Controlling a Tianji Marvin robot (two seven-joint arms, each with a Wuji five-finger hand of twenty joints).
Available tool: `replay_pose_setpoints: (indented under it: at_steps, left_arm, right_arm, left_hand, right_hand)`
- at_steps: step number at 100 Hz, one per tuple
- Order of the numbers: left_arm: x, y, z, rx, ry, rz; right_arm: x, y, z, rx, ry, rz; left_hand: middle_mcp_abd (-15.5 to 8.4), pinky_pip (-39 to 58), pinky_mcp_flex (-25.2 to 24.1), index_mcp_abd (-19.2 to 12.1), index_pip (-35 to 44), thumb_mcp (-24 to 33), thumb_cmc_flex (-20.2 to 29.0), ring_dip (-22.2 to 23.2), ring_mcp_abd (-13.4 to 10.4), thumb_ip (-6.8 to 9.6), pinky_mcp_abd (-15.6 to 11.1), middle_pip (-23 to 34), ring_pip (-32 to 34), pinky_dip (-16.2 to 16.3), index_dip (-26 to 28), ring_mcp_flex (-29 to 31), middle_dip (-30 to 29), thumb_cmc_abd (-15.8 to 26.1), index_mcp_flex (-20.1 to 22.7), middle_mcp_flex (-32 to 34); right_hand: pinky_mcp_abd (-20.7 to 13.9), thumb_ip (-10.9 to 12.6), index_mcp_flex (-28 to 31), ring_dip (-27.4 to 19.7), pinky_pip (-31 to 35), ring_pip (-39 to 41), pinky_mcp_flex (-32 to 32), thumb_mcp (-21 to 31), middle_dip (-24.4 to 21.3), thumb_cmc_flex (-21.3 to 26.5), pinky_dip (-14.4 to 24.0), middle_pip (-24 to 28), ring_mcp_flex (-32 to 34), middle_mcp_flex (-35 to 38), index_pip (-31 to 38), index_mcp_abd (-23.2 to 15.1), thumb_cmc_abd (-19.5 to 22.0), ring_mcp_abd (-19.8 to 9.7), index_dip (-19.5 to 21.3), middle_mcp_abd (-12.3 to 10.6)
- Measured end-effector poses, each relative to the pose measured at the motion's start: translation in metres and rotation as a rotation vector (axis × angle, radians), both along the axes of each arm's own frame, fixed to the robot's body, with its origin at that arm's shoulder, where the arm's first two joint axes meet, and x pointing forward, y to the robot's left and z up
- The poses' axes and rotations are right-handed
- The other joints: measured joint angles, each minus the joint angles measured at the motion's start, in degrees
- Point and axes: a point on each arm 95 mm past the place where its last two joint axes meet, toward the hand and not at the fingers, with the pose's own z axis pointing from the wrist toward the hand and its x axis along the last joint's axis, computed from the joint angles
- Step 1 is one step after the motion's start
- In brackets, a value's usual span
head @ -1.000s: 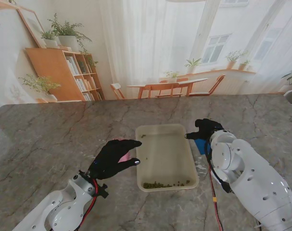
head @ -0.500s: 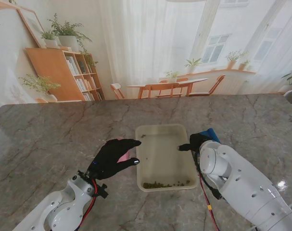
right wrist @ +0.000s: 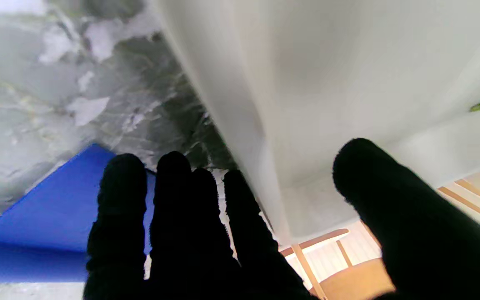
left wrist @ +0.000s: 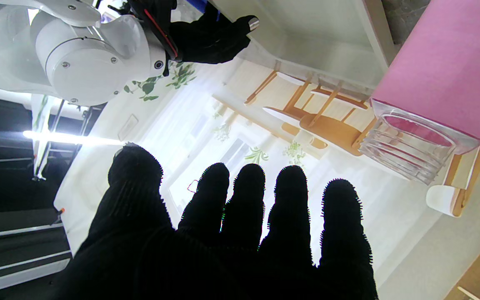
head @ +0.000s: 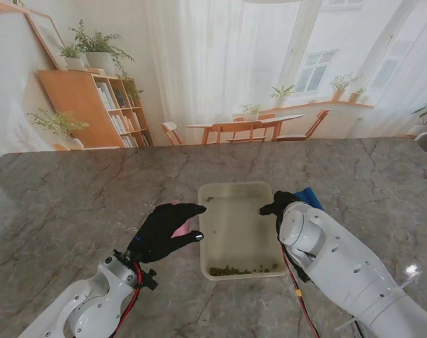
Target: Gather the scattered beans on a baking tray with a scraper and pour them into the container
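Stand view, for your record: baking tray [head: 243, 190] at table [head: 72, 197] centre, with beans [head: 236, 270] heaped along its near wall and a few [head: 208, 199] at the far left corner. Your right hand [head: 276, 205], fingers spread and grasping nothing, hangs at the tray's right rim; blue scraper [head: 310, 196] lies on the table just right of it. Your left hand [head: 165, 228], fingers released, hovers left of the tray over a pink-topped clear container [left wrist: 415, 141].
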Motion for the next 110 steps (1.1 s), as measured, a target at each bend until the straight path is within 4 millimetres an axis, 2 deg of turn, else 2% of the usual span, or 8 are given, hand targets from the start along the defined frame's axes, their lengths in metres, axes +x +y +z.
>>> replay_pose_setpoints:
  at_steps: [33, 37, 48, 54, 69, 82, 95, 110]
  left_arm:
    - [-0.001, 0.001, 0.001, -0.001, -0.003, 0.004]
    - [-0.001, 0.001, 0.001, -0.001, -0.004, 0.005]
    - [-0.001, 0.002, 0.001, 0.000, -0.006, 0.007]
    - [-0.002, 0.002, 0.001, 0.001, -0.006, 0.008]
    - [-0.002, 0.002, 0.001, 0.001, -0.005, 0.008]
    - [-0.002, 0.002, 0.001, 0.001, -0.005, 0.008]
    - [-0.002, 0.002, 0.001, 0.001, -0.005, 0.008]
    - [-0.002, 0.002, 0.001, 0.001, -0.005, 0.008]
  right_arm:
    - [0.002, 0.015, -0.006, 0.026, 0.034, -0.025]
    - [0.004, 0.016, -0.007, 0.016, 0.038, -0.028]
    - [0.010, 0.018, -0.009, 0.004, 0.036, -0.064]
    - [0.013, 0.019, -0.010, 0.008, 0.023, -0.098]
    - [0.016, 0.021, -0.012, 0.057, -0.004, -0.195]
    - [0.016, 0.017, -0.012, 0.115, -0.023, -0.268]
    - [0.012, 0.014, -0.011, 0.158, -0.049, -0.316]
    - [0.010, 0.010, -0.007, 0.268, -0.080, -0.416]
  left_hand:
    - [0.00, 0.00, 0.00, 0.00, 0.00, 0.00, 0.00, 0.00, 0.00, 0.00, 0.02, 0.00, 0.00, 0.00, 0.00, 0.00, 0.00, 0.00, 0.00, 0.00]
    - [0.00, 0.00, 0.00, 0.00, 0.00, 0.00, 0.00, 0.00, 0.00, 0.00, 0.02, 0.00, 0.00, 0.00, 0.00, 0.00, 0.00, 0.00, 0.00, 0.00]
    - [0.00, 0.00, 0.00, 0.00, 0.00, 0.00, 0.00, 0.00, 0.00, 0.00, 0.04, 0.00, 0.00, 0.00, 0.00, 0.00, 0.00, 0.00, 0.00, 0.00]
    - [0.00, 0.00, 0.00, 0.00, 0.00, 0.00, 0.00, 0.00, 0.00, 0.00, 0.04, 0.00, 0.00, 0.00, 0.00, 0.00, 0.00, 0.00, 0.00, 0.00]
    - [0.00, 0.00, 0.00, 0.00, 0.00, 0.00, 0.00, 0.00, 0.00, 0.00, 0.10, 0.00, 0.00, 0.00, 0.00, 0.00, 0.00, 0.00, 0.00, 0.00]
    - [0.00, 0.00, 0.00, 0.00, 0.00, 0.00, 0.00, 0.00, 0.00, 0.00, 0.13, 0.00, 0.00, 0.00, 0.00, 0.00, 0.00, 0.00, 0.00, 0.00]
    - [0.00, 0.00, 0.00, 0.00, 0.00, 0.00, 0.00, 0.00, 0.00, 0.00, 0.16, 0.00, 0.00, 0.00, 0.00, 0.00, 0.00, 0.00, 0.00, 0.00]
    - [0.00, 0.00, 0.00, 0.00, 0.00, 0.00, 0.00, 0.00, 0.00, 0.00, 0.19, 0.00, 0.00, 0.00, 0.00, 0.00, 0.00, 0.00, 0.00, 0.00]
  right_hand:
    - [-0.03, 0.00, 0.30, 0.96, 2.62, 5.93, 3.33, 2.90, 4.46, 3.84, 0.00, 11.93, 4.16, 2.73, 24.95, -6.12, -2.14, -0.68, -0.63, -1.29]
    - [-0.03, 0.01, 0.62, 0.95, 2.96, 6.76, 4.22, 2.85, 4.26, 5.47, 0.00, 13.48, 5.02, 3.62, 31.04, -7.10, -2.87, -0.68, -2.04, -1.46]
    - [-0.05, -3.69, -1.43, 0.04, 4.33, 7.44, 7.52, 2.75, 3.26, 11.68, -0.63, 16.42, 8.56, 7.56, 52.40, -11.14, -4.84, -0.68, -4.63, -2.22]
    - [-0.05, -4.18, 0.46, -0.20, 4.92, 8.41, 8.78, 2.69, 2.32, 13.13, -1.13, 17.85, 10.28, 9.54, 58.47, -12.74, -5.70, -0.68, -4.63, -2.89]
    - [-0.05, -4.18, 7.96, -2.58, 5.59, 8.95, 11.64, 3.63, 1.20, 13.81, -2.87, 17.93, 12.87, 11.47, 60.92, -17.60, -7.13, -0.29, -1.69, -4.85]
    - [-0.05, -4.73, 10.02, -5.40, 5.30, 8.00, 14.00, 4.36, -0.40, 13.81, -5.87, 15.58, 15.36, 12.29, 60.97, -19.85, -7.68, -2.11, 3.32, -9.01]
    - [0.73, -4.74, 12.14, -9.71, 1.25, -0.09, 15.86, 5.00, -5.70, 13.79, -10.60, 9.11, 18.80, 14.12, 60.97, -21.40, -8.33, -2.92, 8.61, -8.43]
    - [2.75, -4.22, 13.48, -11.33, -3.81, -7.90, 18.67, 6.75, -12.56, 14.40, -16.42, 1.07, 21.61, 17.62, 61.15, -22.26, -8.47, 1.02, 14.06, -7.87]
